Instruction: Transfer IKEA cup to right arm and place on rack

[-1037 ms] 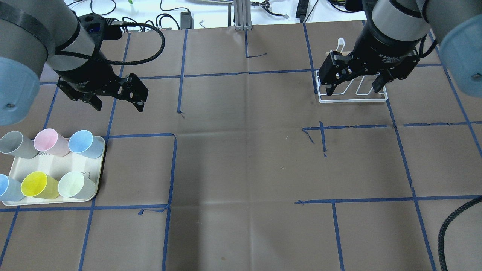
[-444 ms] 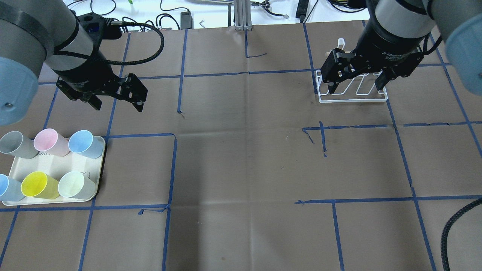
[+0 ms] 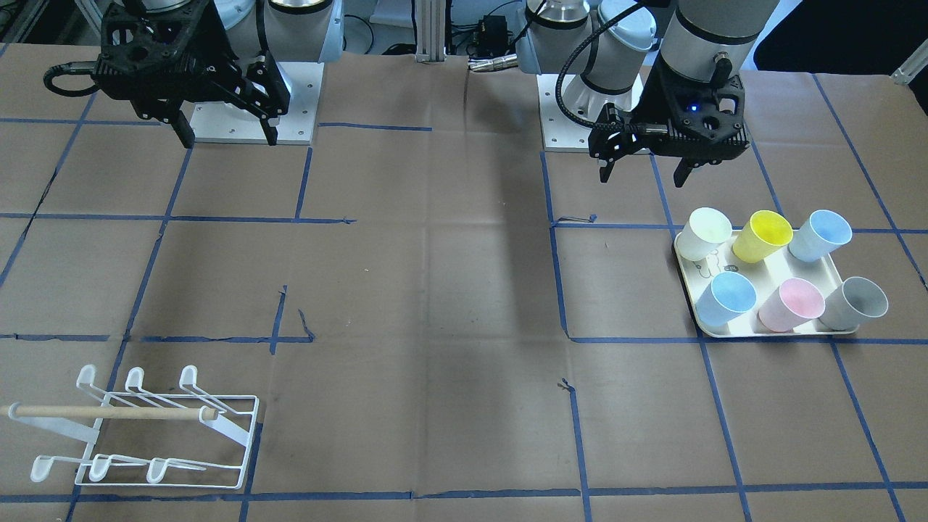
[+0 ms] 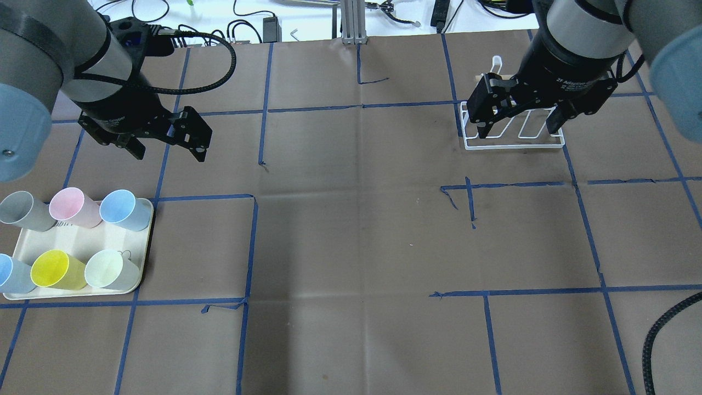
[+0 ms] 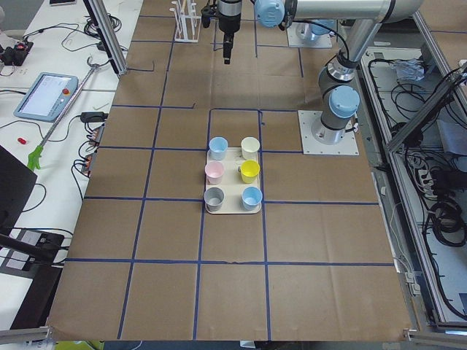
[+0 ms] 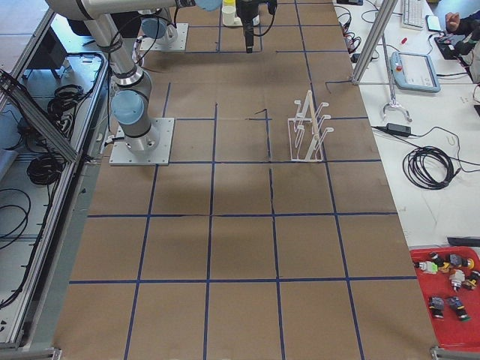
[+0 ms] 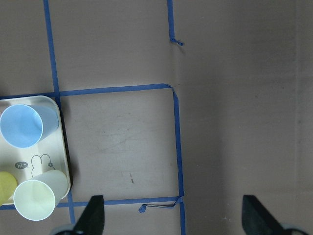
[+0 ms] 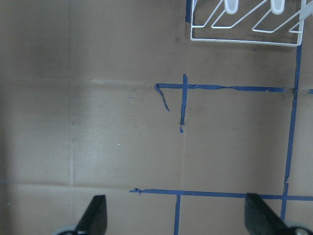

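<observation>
The IKEA cup nearest the pickup arm is the blue cup [image 4: 123, 209]. It appears to be a thin-walled plastic tumbler: probably light, stiff enough to keep its shape, and smooth, so a weak pinch may slip.

Recommended hold: one finger inside the mouth and one outside, on the wall near the rim. This leaves the body and base free for the receiving gripper.

Appearance: tapered, plain, pastel, standing mouth up.

It stands at a corner of the cream tray [image 4: 77, 241] on the robot's left side of the table, in a row with the pink cup [image 4: 71, 207] and grey cup [image 4: 19, 211]. The other row holds the pale green cup [image 4: 109, 270], yellow cup [image 4: 55, 270] and a second blue cup [image 4: 8, 274].

The left gripper [image 4: 167, 153] is held high beside the tray, not over it, with its jaws spread and empty. The right gripper [image 4: 518, 131] is held high on the robot's right, short of the rack [image 3: 230, 433], jaws likewise spread and holding nothing. The rack, with its wooden dowel [image 3: 109, 412], bears no cup yet.
</observation>
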{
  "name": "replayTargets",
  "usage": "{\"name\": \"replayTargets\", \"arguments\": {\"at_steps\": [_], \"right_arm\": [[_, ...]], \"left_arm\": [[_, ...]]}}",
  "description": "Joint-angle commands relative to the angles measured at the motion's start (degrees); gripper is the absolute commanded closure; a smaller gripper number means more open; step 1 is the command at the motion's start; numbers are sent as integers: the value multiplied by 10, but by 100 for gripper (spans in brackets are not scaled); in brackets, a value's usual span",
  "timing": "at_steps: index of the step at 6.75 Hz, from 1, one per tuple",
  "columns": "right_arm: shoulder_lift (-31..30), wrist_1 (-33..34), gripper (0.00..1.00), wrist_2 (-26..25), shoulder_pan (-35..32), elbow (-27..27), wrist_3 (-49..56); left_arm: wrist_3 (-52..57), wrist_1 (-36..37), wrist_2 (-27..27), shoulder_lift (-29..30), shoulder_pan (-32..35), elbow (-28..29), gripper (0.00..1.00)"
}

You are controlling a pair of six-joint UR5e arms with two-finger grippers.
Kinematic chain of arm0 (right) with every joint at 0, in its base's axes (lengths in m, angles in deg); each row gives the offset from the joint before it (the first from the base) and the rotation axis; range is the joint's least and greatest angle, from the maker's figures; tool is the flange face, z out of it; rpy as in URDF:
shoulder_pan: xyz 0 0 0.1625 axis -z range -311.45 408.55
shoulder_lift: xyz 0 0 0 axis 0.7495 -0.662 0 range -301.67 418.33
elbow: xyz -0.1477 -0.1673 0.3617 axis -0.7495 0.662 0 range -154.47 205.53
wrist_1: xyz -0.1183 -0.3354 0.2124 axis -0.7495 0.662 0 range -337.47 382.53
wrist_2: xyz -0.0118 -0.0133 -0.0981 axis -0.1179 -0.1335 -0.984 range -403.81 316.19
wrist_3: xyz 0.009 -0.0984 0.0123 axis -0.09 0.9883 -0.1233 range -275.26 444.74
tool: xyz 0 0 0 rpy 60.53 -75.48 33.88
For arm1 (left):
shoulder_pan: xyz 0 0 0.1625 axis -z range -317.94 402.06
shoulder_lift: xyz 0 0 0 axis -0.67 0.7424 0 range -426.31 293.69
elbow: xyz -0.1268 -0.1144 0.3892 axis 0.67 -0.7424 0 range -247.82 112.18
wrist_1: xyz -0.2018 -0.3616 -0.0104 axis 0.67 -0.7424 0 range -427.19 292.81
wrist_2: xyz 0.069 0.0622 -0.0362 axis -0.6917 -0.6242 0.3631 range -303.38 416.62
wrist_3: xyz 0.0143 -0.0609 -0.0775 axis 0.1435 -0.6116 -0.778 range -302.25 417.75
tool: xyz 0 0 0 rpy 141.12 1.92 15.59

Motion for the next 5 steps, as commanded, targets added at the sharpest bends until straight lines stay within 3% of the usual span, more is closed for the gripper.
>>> {"name": "replayTargets", "arguments": {"at_steps": [1,5], "right_arm": [[-1,0,0,1,-1,-1,-2],[-1,1,0,2,-1,-1,-3]], "left_arm": [[60,2,0,-2,-38,-1,0],[213,17,5,-3,-196,-19,0]]}}
